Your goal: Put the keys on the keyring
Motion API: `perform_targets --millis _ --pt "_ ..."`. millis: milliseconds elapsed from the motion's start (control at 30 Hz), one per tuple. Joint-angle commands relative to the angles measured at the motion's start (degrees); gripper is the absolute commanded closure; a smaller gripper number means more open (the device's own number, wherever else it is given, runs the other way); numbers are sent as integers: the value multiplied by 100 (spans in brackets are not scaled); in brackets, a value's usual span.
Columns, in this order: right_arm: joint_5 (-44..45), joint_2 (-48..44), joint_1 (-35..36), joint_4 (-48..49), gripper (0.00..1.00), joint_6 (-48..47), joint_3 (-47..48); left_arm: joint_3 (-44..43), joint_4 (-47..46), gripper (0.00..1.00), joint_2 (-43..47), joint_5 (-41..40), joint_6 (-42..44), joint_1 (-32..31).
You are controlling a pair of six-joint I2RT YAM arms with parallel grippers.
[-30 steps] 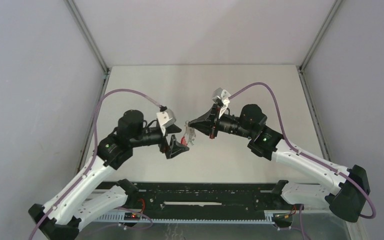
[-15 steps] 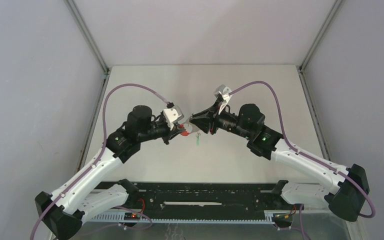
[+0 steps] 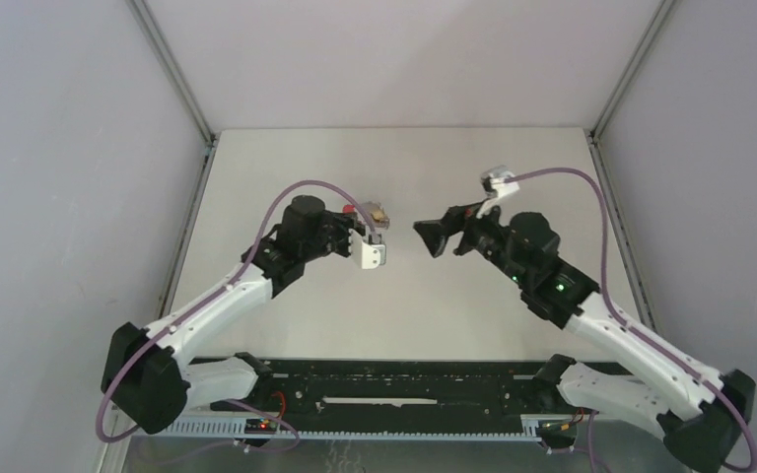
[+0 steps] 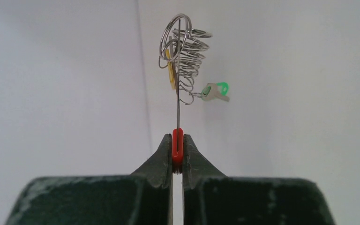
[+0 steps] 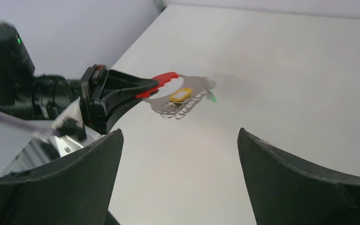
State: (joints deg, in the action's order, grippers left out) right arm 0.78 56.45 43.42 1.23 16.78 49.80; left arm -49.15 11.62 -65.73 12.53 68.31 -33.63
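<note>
Pinching the keyring's [image 4: 183,47] red part, the left gripper [image 4: 177,145] should lower gently; both keys [image 4: 215,92] look threaded. Right gripper [image 5: 179,136] spread, empty.

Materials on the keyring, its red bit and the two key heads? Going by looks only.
Keyring: bare steel-like wire, bright and glossy, thin coils catching highlights. Its red section, pinched in the left end effector: opaque, matte, probably plastic or a rubbery sleeve. Green key: silvery metal blade, glossy green head, likely plastic. Yellow key: head looks plastic too; blade hard to see.
</note>
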Motion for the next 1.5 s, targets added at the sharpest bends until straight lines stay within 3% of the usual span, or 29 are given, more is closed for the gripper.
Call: perform_targets --millis 0,233,400,467,667,767,900,1067,1233,1367,1467 --pt "1013 -942 -335 -446 0 509 -530 511 -1475 100 -466 -316 2557 84" --pt "1470 -1887 -391 -968 0 852 -1007 761 -1804 100 -1472 -935 2454 -257" --pt "1570 -2146 -396 -1217 0 924 -1097 958 -1042 97 -1603 -1026 1918 -773" --pt "1589 -2165 -396 -1214 0 951 -1139 773 -390 85 -1786 -1174 1652 -1009" --pt "1569 -2123 -396 -1160 0 1016 -1201 -692 1292 26 -2739 -1863 -30 -1353" --pt "1588 -2146 -403 -1137 0 982 -1201 -1117 1799 14 -2886 -2021 -414 -1290" --pt "1610 -2138 -426 -1038 0 901 -1201 -1173 1906 1 -2371 -1616 -831 -1054" --pt "1786 -2083 -508 -967 0 636 -1201 -1767 2751 0 -1790 -1151 -1661 -594" --pt "2692 -2091 -624 -1106 0 451 -1201 -3069 3321 0 -1689 -797 -3193 503" --pt "3610 -1901 -853 -991 0 262 -1410 -3172 2667 0 -1467 -261 -4477 1742" --pt "3944 -1741 -1167 -425 0 159 -1858 -2056 1454 0 -1120 -512 -5106 2188"
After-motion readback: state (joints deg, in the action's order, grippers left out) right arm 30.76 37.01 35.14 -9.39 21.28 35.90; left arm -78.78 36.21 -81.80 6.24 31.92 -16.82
